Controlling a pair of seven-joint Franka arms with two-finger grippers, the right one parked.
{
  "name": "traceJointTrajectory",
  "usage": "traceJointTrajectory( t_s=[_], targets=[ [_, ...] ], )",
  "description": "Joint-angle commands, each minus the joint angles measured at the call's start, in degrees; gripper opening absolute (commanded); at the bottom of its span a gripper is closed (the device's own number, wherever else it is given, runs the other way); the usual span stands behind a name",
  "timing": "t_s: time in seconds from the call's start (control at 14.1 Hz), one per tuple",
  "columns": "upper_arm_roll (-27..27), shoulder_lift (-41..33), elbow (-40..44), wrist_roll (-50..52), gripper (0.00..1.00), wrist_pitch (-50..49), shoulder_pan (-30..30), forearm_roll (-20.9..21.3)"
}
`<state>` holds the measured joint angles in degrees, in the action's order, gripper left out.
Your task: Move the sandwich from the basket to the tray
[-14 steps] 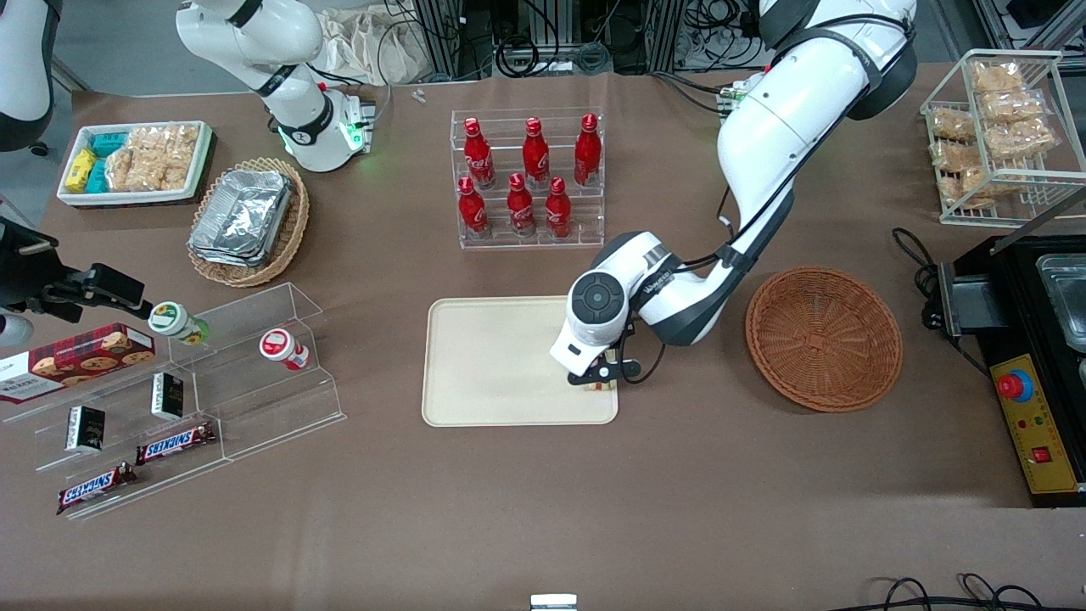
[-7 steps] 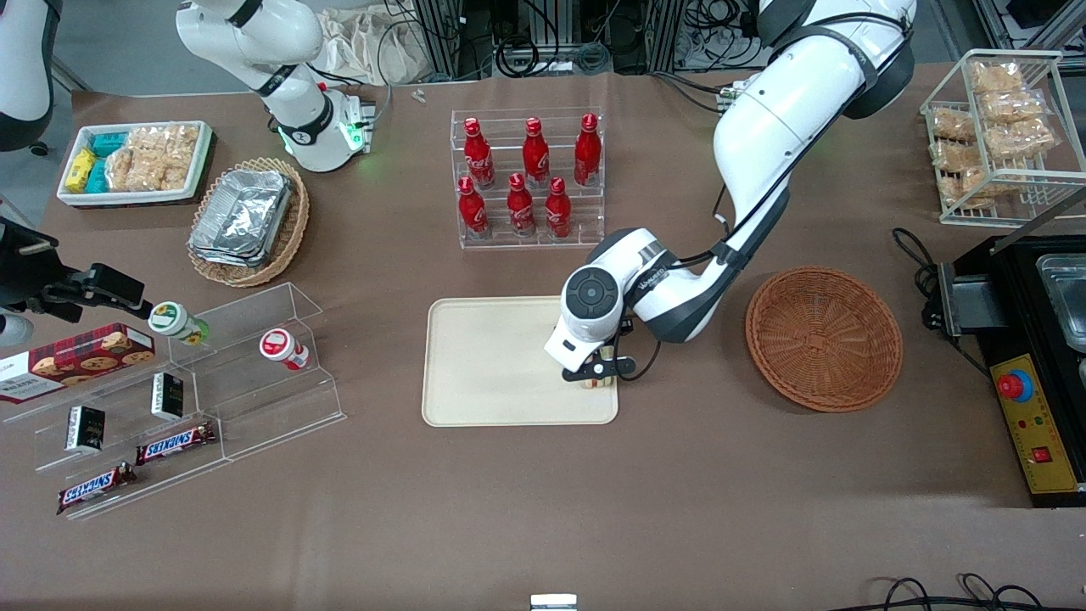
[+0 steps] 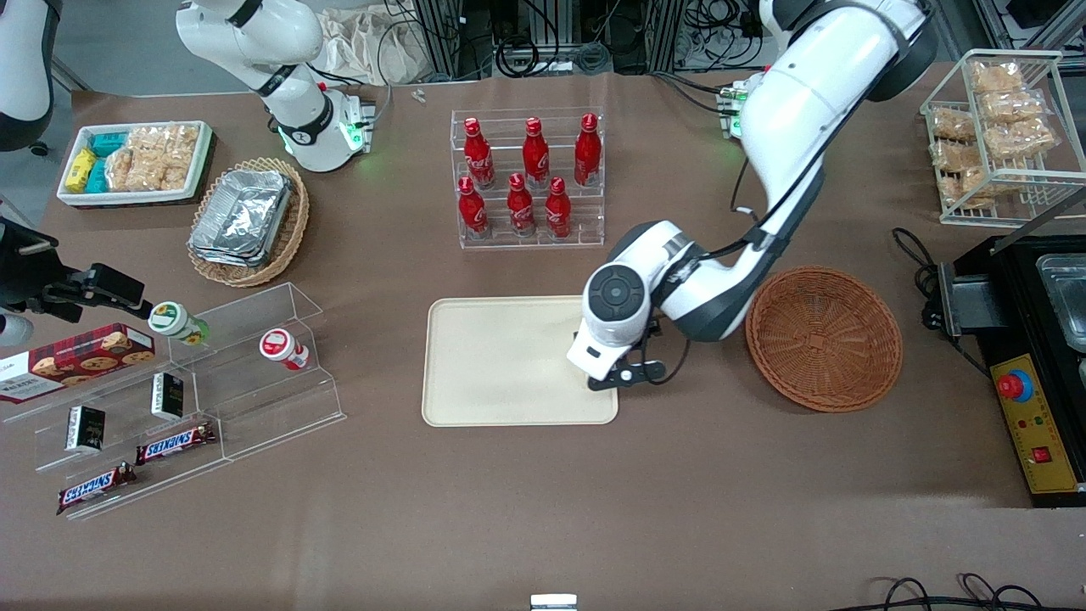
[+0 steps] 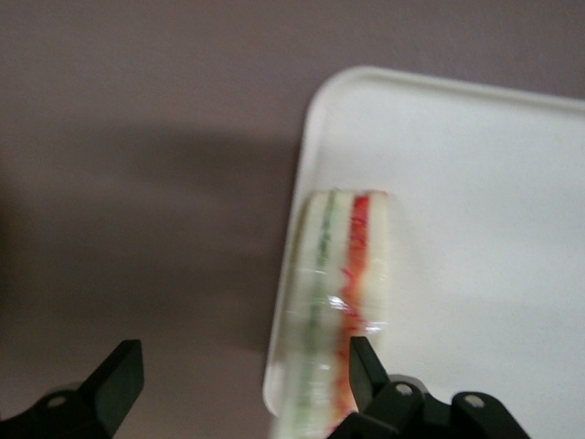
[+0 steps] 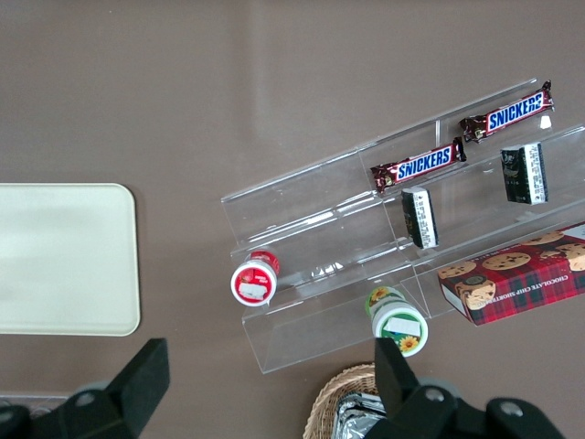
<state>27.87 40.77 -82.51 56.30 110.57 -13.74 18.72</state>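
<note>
The sandwich (image 4: 343,293), a clear-wrapped wedge with green and red filling lines, stands on edge on the cream tray (image 4: 475,183), at the tray's rim near a corner. My left gripper (image 4: 242,358) is open above it. One finger (image 4: 361,361) is close beside the sandwich and the other is well apart over the brown table. In the front view the gripper (image 3: 612,379) hangs over the tray's (image 3: 492,365) corner nearest the basket and hides the sandwich. The reddish-brown basket (image 3: 823,338) holds nothing.
A clear rack of red bottles (image 3: 530,178) stands farther from the front camera than the tray. A clear tiered shelf (image 3: 187,390) with snacks and a tan basket of foil containers (image 3: 248,221) lie toward the parked arm's end. A black machine (image 3: 1027,356) stands beside the basket.
My hand has shifted a little toward the basket. The sandwich that showed at the fingertips in the front view is now hidden under the hand.
</note>
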Motion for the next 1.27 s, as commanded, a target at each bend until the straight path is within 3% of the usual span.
traceJointTrajectory(
  t_s=[0.0,0.28,0.57,0.99,1.2],
  targets=[
    [0.3,-7.5,-0.5,-0.2,1.0,-4.0,4.5,-4.1],
    [0.3,-15.5,0.0,-5.4,1.0,-12.3,11.2,-6.7],
    [0.2,-22.4,-0.7,-16.8,1.0,-16.8,20.1,-10.5],
    [0.2,-29.3,-4.6,-32.2,1.0,-17.7,31.1,-13.0],
    [0.2,-30.7,-7.0,-33.6,1.0,-17.1,32.0,-13.6]
  ],
)
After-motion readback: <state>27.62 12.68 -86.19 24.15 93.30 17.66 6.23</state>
